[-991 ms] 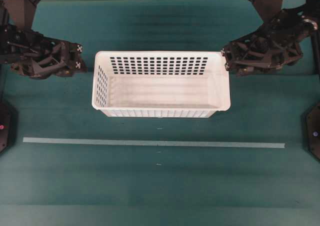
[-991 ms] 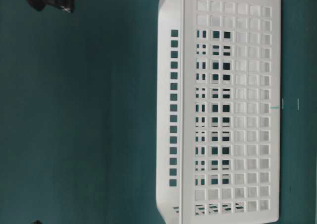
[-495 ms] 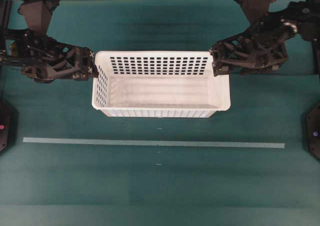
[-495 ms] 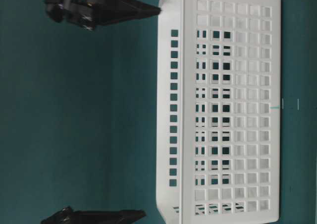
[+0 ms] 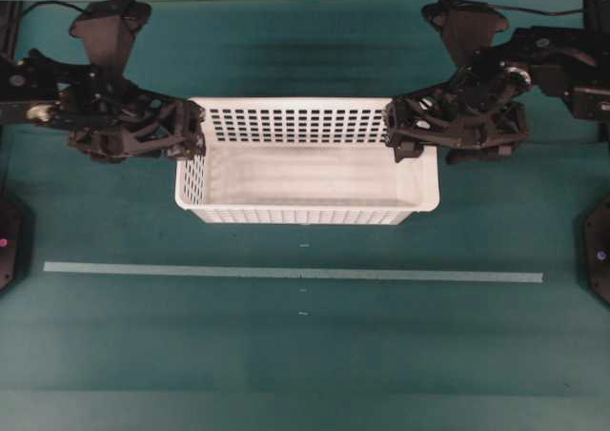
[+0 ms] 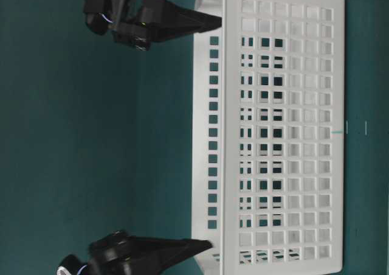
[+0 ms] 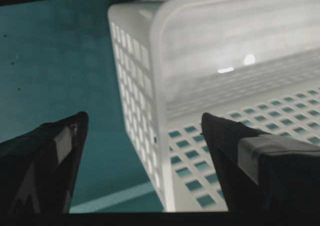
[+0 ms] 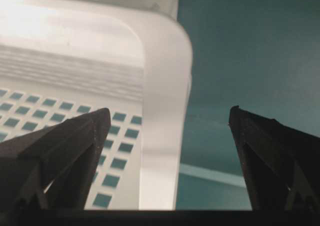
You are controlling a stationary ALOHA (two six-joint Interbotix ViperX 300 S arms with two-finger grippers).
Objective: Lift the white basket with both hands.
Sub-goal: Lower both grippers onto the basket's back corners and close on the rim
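The white basket (image 5: pixel 305 174) stands flat on the green table, its long side across the overhead view. My left gripper (image 5: pixel 200 131) is open at the basket's left end, near the back corner. In the left wrist view the gripper (image 7: pixel 144 117) straddles the end wall of the basket (image 7: pixel 210 51), one finger outside and one inside, neither touching. My right gripper (image 5: pixel 391 133) is open at the right end. Seen from its wrist, that gripper (image 8: pixel 169 111) straddles the rim of the basket (image 8: pixel 160 61) the same way. The table-level view shows the basket (image 6: pixel 226 129) with the left gripper (image 6: pixel 209 22) and right gripper (image 6: pixel 203 246) at rim height.
A pale tape line (image 5: pixel 286 273) runs across the green table in front of the basket. Black fixtures sit at the left edge (image 5: pixel 8 240) and right edge (image 5: pixel 599 255). The arms' bodies stretch outward behind each end of the basket.
Both arms have moved inward from the back corners to the basket's ends, and their wide jaws now straddle the end walls. The basket has not moved.
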